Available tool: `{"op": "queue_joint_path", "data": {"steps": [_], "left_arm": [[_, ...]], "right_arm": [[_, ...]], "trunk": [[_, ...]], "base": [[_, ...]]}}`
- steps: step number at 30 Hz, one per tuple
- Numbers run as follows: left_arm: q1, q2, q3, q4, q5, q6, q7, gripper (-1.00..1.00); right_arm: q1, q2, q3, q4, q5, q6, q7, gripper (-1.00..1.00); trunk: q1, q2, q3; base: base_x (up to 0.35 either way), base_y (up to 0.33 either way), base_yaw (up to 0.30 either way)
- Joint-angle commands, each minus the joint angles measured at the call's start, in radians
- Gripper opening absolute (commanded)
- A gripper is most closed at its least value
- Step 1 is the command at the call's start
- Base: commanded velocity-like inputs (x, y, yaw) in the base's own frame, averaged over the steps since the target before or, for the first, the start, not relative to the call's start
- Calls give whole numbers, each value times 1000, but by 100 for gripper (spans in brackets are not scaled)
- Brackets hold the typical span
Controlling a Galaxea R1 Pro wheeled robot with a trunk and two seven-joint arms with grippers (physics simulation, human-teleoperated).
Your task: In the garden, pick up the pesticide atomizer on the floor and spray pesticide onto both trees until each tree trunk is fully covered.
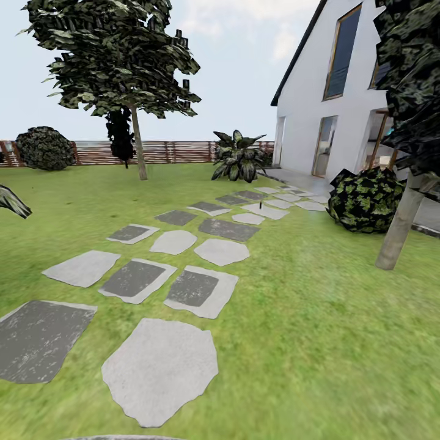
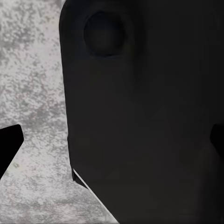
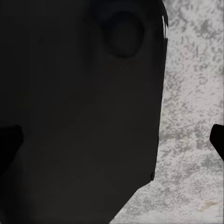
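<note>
In the head view the garden lawn spreads ahead. A tiny dark upright thing, apparently the pesticide atomizer (image 1: 261,205), stands far off on a pale stepping stone (image 1: 267,211). One tree has its thin trunk (image 1: 140,150) at the back left by the fence. The other tree's trunk (image 1: 401,225) leans at the right, under a dark crown. In the left wrist view my left gripper (image 2: 112,144) is open, its dark fingertips (image 2: 9,145) at the picture's edges. My right gripper (image 3: 114,142) is open too, with its fingertips (image 3: 218,140) wide apart. Both hang over mottled grey stone beside a dark part of the robot.
Grey stepping stones (image 1: 160,366) lead from my feet toward the white house (image 1: 324,91). A round bush (image 1: 366,200) sits beside the right trunk. A broad-leaved striped plant (image 1: 238,156) and another bush (image 1: 44,148) stand by the wooden fence (image 1: 177,151).
</note>
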Motion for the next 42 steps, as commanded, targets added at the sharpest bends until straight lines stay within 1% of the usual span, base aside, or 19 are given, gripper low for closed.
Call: {"op": "queue_joint_path", "data": {"steps": [1,3,6,10,15,22,25,28,29,30,32,35,37,39,41,42], "left_arm": [[0,0,0,0,0,0,0,100],[0,-1,-2,-11,-5,-9,0,100],[1,-2,4,-14,-1,-10,0,100],[1,-2,8,-13,2,-11,1,100],[1,-2,7,-12,4,-9,2,100],[1,-7,3,-15,5,-8,-8,100],[-1,-10,2,-29,5,-7,-10,100],[-4,-7,2,-45,5,-6,-10,100],[-5,-6,2,-87,5,-5,-11,100],[-6,-5,2,-104,4,-5,-11,100],[-8,-4,1,-128,4,-4,-10,100],[-11,0,1,-168,3,-3,-5,100],[-15,1,1,-179,3,-2,-6,100],[-31,1,2,-189,3,-2,-7,100],[-60,1,2,-198,3,-3,-8,100],[-70,0,2,-202,3,-4,-9,100]], "right_arm": [[0,0,0,0,0,0,0,100],[-12,11,0,-12,1,-4,-1,100],[-18,27,0,-23,1,-4,-1,100],[-21,37,-1,-28,1,-4,-1,100],[-22,41,1,-29,2,-5,-1,100],[-22,34,-4,-30,2,-10,-4,100],[-22,32,-4,-39,1,-10,-4,100],[-22,31,-5,-56,1,-10,-5,100],[-22,31,-5,-84,1,-9,-5,100],[-22,31,-5,-98,1,-9,-4,100],[-22,31,-5,-123,1,-9,-4,100],[-22,29,-4,-198,3,-10,-5,100],[-22,26,-3,-243,3,-9,-5,100],[-22,11,-4,-309,4,-9,-5,100],[-22,-14,-4,-392,4,-10,-6,100],[-23,-20,-4,-423,4,-10,-6,100]], "trunk": [[0,0,0],[0,0,0],[0,0,0],[0,0,0],[0,0,0],[0,0,0],[0,0,0],[0,0,0],[0,0,0],[0,0,0],[0,0,0],[0,0,0],[0,0,0],[0,0,0],[0,0,0],[0,0,0]], "base": [[0,0,0],[0,0,0],[0,0,0],[0,0,0],[0,0,0],[0,0,0],[0,0,0],[0,0,0],[0,0,0],[0,0,0],[0,0,0],[0,0,0],[0,0,0],[0,0,0],[0,0,0],[0,0,0]]}}
